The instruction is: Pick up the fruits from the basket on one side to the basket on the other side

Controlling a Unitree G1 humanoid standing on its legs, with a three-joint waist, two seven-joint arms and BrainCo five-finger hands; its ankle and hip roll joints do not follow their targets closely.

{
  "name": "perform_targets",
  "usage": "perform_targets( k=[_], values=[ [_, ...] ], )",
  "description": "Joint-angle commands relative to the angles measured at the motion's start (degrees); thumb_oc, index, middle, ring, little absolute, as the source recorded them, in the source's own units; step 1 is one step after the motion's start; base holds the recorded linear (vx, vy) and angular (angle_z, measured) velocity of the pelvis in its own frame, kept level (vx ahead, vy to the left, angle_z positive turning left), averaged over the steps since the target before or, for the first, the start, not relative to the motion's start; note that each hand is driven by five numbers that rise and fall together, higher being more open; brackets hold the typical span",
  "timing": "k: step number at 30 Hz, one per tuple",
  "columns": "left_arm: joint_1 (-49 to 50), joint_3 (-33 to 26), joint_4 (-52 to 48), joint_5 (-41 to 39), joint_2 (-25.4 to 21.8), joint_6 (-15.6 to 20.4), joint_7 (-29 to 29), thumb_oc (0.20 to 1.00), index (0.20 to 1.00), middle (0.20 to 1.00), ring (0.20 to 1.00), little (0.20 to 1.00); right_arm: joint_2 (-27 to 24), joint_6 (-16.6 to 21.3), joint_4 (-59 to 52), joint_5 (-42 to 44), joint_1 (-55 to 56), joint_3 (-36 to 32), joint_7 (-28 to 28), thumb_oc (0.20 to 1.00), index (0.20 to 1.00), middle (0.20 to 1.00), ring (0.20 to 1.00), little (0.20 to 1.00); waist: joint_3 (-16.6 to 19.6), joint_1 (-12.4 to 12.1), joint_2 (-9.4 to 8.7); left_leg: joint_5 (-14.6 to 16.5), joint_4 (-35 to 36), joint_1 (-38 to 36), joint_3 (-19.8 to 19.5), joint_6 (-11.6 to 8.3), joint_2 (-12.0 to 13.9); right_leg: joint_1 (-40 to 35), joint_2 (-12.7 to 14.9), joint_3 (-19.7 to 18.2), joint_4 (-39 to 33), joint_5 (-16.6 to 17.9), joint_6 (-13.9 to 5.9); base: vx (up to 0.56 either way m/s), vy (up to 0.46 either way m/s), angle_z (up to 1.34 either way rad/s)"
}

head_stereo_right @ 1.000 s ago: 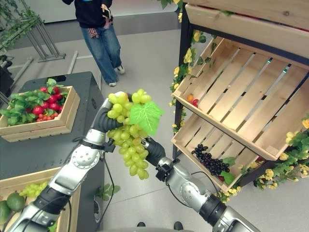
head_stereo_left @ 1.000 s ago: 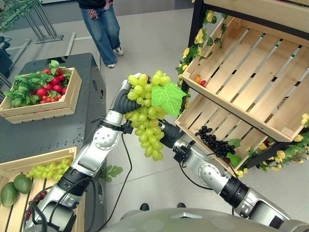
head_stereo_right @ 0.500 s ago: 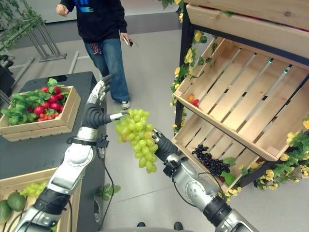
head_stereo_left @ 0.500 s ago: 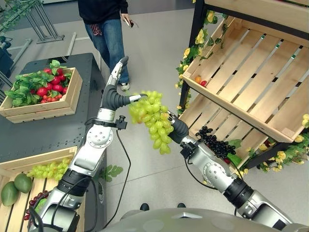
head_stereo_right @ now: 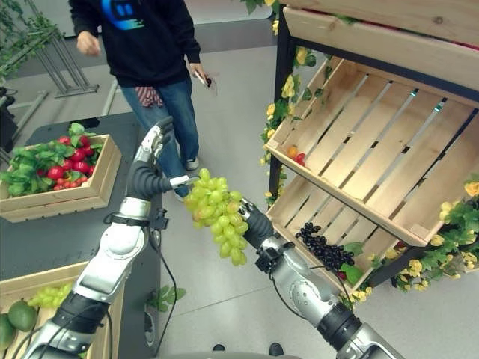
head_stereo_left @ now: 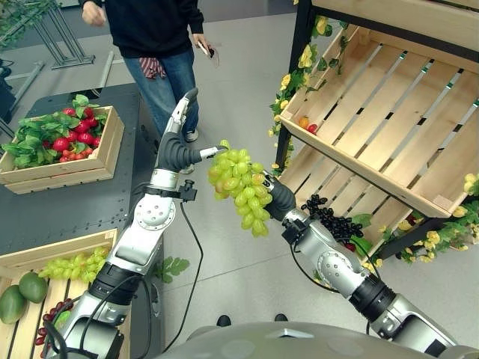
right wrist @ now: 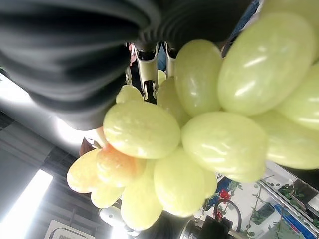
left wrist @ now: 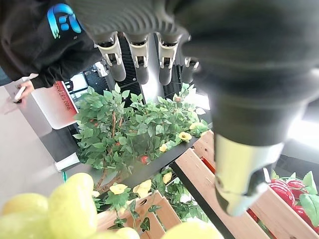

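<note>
Nearest, a crate (head_stereo_left: 56,258) at lower left holds green grapes and mangoes. Above the floor, the right robot hand (head_stereo_left: 271,196) grips the grape bunch (head_stereo_left: 239,185) in mid-air — the left robot hand (head_stereo_left: 182,116), fingers straight and open, stands just beside it. Beyond, a radish crate (head_stereo_left: 97,161) rests on the worktop (head_stereo_left: 90,202); shelf crates (head_stereo_left: 374,142) stand right, a person (head_stereo_left: 153,30) behind.

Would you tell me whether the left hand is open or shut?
Open: the left hand has straight fingers, beside the green grapes.
</note>
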State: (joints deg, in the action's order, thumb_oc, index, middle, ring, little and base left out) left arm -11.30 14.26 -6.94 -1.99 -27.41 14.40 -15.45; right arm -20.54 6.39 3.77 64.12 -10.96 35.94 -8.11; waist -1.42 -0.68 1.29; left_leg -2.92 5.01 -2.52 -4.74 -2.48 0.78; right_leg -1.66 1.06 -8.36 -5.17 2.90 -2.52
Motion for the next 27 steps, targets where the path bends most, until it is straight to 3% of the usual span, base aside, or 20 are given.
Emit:
perform_targets(
  k=[1, 6, 10, 14, 19, 27],
  values=[
    [-1.66, -2.75, 1.73, -2.02, 0.25, 3.02, -1.84, 1.000, 1.000, 1.000, 1.000, 1.000, 3.49, 4.78, -7.16, -0.47, -0.53, -4.27, -0.91, 0.200, 0.200, 0.200, 0.200, 0.200, 2.48, 0.21, -2.45, 4.97, -0.31, 0.02, -2.20, 3.04, -3.66, 1.15, 1.00, -0.47, 0.17, 1.67, -3.99, 0.00, 0.000, 0.00],
    [-1.24, -4.48, 0.83, -3.32, 0.98, 4.06, -4.20, 1.000, 1.000, 1.000, 1.000, 1.000, 3.72, 5.76, -7.48, -0.27, -0.19, -5.04, -0.02, 0.200, 0.200, 0.200, 0.200, 0.200, 2.41, 0.28, -2.63, 5.03, -0.45, -0.10, -2.43, 3.07, -3.73, 1.00, 0.99, -0.22, 0.29, 1.53, -3.78, 0.00, 0.000, 0.00],
    [2.89, -9.25, -0.82, -7.15, 1.74, 6.04, -4.74, 1.000, 1.000, 1.000, 1.000, 1.000, 3.36, 6.84, -8.13, -0.44, 0.53, -7.55, 0.25, 0.200, 0.200, 0.200, 0.200, 0.200, 2.53, 0.07, -3.11, 5.17, -0.64, -0.13, -2.51, 3.14, -3.92, 0.91, 1.24, 0.03, 0.81, 1.34, -3.68, 0.00, 0.000, 0.00],
    [10.36, -16.19, -1.43, -12.23, 2.66, 8.72, -3.21, 1.000, 1.000, 1.000, 1.000, 1.000, 3.20, 8.52, -8.35, -1.34, 1.25, -11.94, 0.47, 0.200, 0.200, 0.200, 0.200, 0.200, 2.09, -0.68, -3.71, 4.93, -0.87, 0.55, -2.51, 3.59, -4.60, 1.89, 1.83, 0.24, 1.35, 1.77, -4.10, -0.03, 0.050, 0.01],
    [13.97, -20.51, -0.81, -15.06, 2.85, 10.36, -1.21, 1.000, 1.000, 1.000, 1.000, 1.000, 3.29, 9.94, -8.89, -2.05, 0.55, -15.38, 0.45, 0.200, 0.200, 0.200, 0.200, 0.200, 1.18, -1.48, -4.58, 4.26, -0.97, 2.64, -1.65, 4.28, -5.71, 5.00, 2.53, -0.71, 2.02, 3.05, -4.97, -0.08, 0.076, 0.00],
    [13.18, -20.90, 0.11, -16.04, 2.76, 11.65, -1.55, 1.000, 1.000, 1.000, 1.000, 1.000, 4.97, 12.85, -9.39, -3.14, -3.16, -18.08, 2.55, 0.200, 0.200, 0.200, 0.200, 0.200, -1.62, -2.54, -6.45, 3.99, -0.85, 5.43, 1.58, 5.04, -5.98, 10.68, 1.93, -1.70, 5.89, 3.79, -6.36, -0.12, 0.042, -0.26]
  ],
)
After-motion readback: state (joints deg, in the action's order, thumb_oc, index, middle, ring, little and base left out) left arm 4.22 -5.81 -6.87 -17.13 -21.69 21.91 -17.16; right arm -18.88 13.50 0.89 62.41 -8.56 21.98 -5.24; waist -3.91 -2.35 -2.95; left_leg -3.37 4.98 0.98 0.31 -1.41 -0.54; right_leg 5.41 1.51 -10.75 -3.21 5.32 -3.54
